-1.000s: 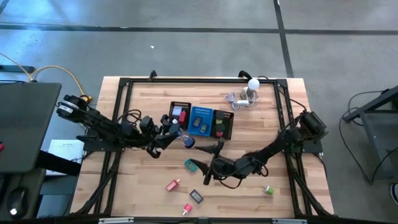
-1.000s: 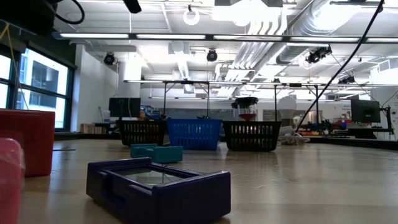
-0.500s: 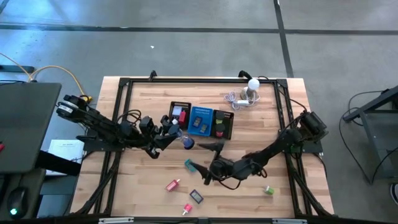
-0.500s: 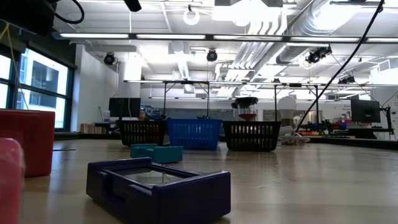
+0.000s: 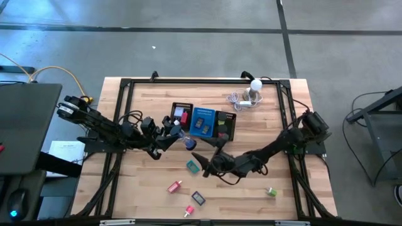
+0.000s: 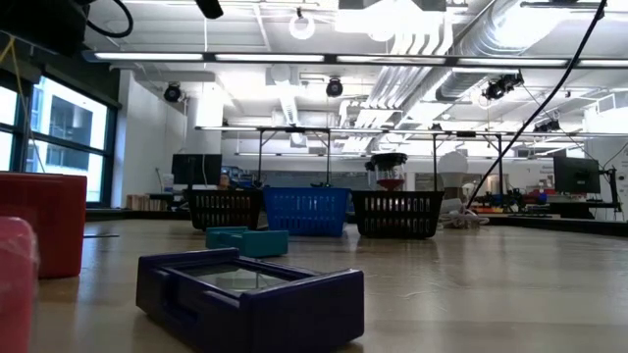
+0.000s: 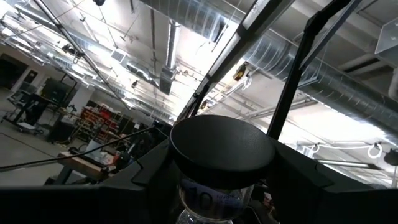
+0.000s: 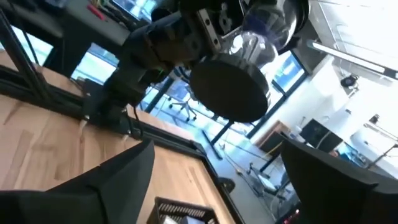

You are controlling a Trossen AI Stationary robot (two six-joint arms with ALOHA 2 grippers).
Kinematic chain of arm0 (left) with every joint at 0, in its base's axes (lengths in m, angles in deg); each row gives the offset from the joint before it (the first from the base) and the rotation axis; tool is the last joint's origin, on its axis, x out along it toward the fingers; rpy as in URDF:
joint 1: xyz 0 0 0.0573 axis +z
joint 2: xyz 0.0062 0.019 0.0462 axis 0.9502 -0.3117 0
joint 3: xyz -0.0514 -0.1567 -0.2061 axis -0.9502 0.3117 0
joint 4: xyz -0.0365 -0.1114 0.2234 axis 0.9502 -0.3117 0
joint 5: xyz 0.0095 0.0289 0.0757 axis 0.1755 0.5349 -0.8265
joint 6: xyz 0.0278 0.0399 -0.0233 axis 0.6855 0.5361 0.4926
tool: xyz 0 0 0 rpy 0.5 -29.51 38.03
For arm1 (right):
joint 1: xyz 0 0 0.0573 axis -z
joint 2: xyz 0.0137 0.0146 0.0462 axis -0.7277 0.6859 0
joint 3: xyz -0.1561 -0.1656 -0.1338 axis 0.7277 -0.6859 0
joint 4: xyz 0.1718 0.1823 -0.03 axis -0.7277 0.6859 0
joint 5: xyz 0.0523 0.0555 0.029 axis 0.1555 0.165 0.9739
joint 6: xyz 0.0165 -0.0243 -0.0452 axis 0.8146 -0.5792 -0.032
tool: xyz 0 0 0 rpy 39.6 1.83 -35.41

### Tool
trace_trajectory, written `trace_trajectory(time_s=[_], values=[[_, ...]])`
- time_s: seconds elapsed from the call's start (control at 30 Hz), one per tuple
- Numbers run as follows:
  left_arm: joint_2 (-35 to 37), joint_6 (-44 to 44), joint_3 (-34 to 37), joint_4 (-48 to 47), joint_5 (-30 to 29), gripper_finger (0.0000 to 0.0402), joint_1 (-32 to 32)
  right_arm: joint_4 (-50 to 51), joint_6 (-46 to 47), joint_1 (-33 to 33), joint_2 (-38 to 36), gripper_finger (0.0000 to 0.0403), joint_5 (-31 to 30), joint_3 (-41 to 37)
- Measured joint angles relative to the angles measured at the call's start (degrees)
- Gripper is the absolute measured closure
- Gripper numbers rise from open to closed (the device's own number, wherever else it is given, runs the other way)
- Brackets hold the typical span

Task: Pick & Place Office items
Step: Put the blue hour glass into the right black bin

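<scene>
My left gripper (image 5: 180,135) hangs just near of the black mesh tray (image 5: 226,127) and is shut on a clear sand timer with black end discs (image 5: 188,143). In the left wrist view the sand timer fills the space between the fingers. My right gripper (image 5: 210,158) is open and holds nothing. It is beside the teal block (image 5: 192,166) and faces the sand timer. A pink-red piece (image 5: 174,186), a dark purple box (image 5: 198,198), a pink piece (image 5: 189,210) and a green piece (image 5: 271,191) lie flat on the table. My left gripper pinches the sand timer between its two fingers (image 7: 146,180) on the clear, blue-labelled middle (image 7: 214,202), just under the black end disc. It reaches in from the table's left. The sand timer is lifted clear of the table, with one black disc (image 8: 229,93) facing my right wrist camera.
The mesh tray holds red, blue and dark items in its sections. The white ball-topped gadget (image 5: 254,88) with its cable stands near the far edge. In the low view the purple box (image 6: 250,294) and a red block (image 6: 39,224) are close, with the teal block (image 6: 245,240) behind them.
My right gripper has moved a little toward the far edge and toward the sand timer, and has turned, so its fingers now point at my left gripper. The sand timer and the pieces on the table have stayed put.
</scene>
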Motion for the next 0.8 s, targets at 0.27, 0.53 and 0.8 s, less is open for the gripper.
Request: trace_trajectory(time_s=[0.27,0.53,0.8], values=[[0.0,0.5,0.0,0.0,0.0,0.0207,0.1,-6.2,-7.2,0.8,0.0,0.0087,6.9,0.0],[0.0,0.7,0.0,0.0,-0.1,0.0207,0.4,-6.6,-8.0,2.6,0.0,0.0088,9.8,0.0],[0.1,0.7,-0.1,0.0,-0.2,0.0207,0.4,-5.3,-6.0,4.8,0.0,0.0088,12.0,2.6]])
